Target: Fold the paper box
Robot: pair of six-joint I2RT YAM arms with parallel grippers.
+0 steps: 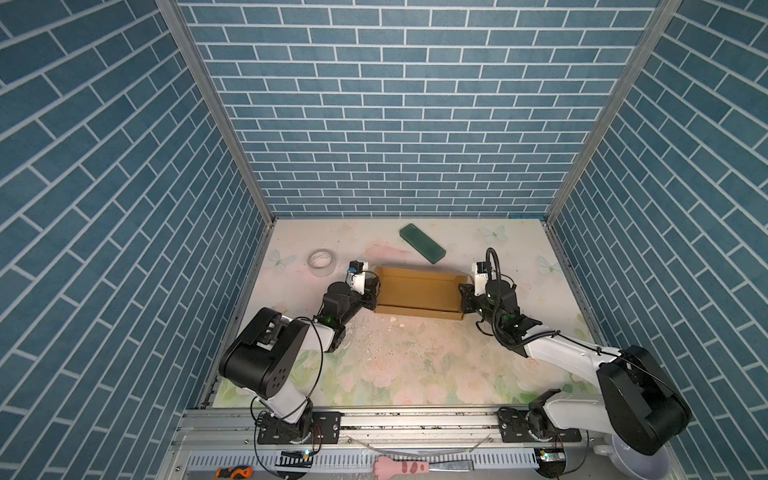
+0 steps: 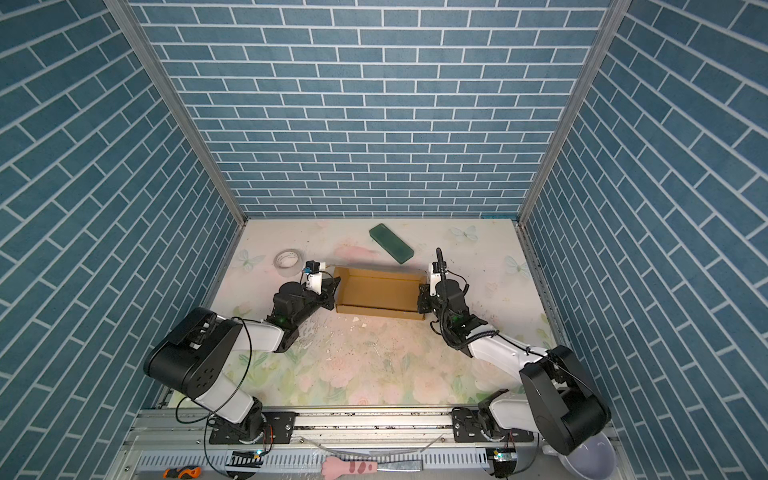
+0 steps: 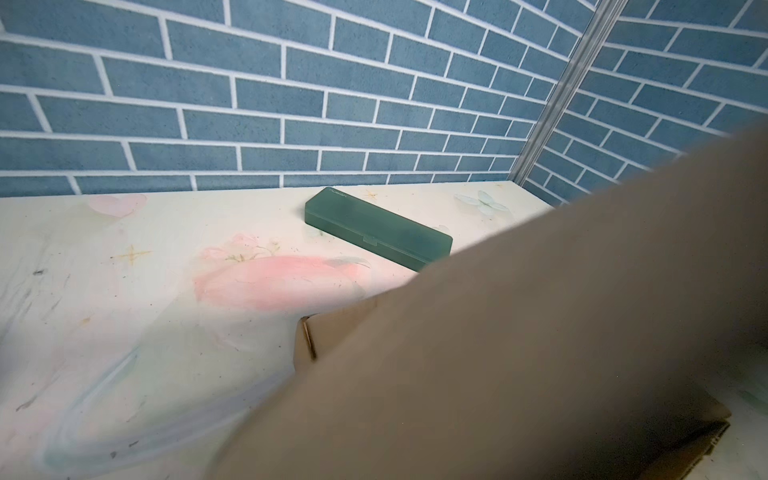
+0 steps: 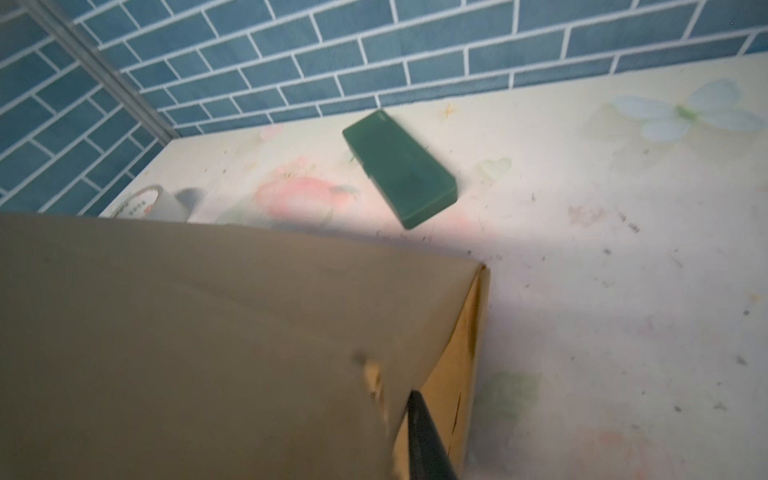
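Blue brick-pattern walls (image 1: pixel 395 104) enclose on three sides a floral-print tabletop (image 1: pixel 415 365), scuffed and flecked with small debris. Item one, the paper box (image 1: pixel 417 291): plain brown cardboard, standing as a shallow open-topped rectangular tray with its long walls upright, set mid-table between the two arms; both wrist views show its cardboard close and blurred (image 3: pixel 519 353) (image 4: pixel 187 332). Item two, the left gripper (image 1: pixel 375 291): against the box's left end wall, jaws closed; whether cardboard is pinched between them cannot be told, since the wrist view shows no fingers. Item three, the right gripper (image 1: pixel 462 297): against the box's right end wall; one dark finger (image 4: pixel 424 436) shows just beside the end panel, its partner is hidden behind cardboard, so the width of the jaws cannot be told. Item four, a dark green flat case (image 1: pixel 422 243): lying diagonally just behind the box, apart from it. Item five, a roll of tape (image 1: pixel 321 262): behind and left of the box, near the left gripper's wrist. Well in front of the box, past the arm bases: an orange-handled screwdriver (image 1: pixel 233 472), a pink paw-shaped tool (image 1: pixel 401 465), and a pale bowl (image 1: pixel 636 461).
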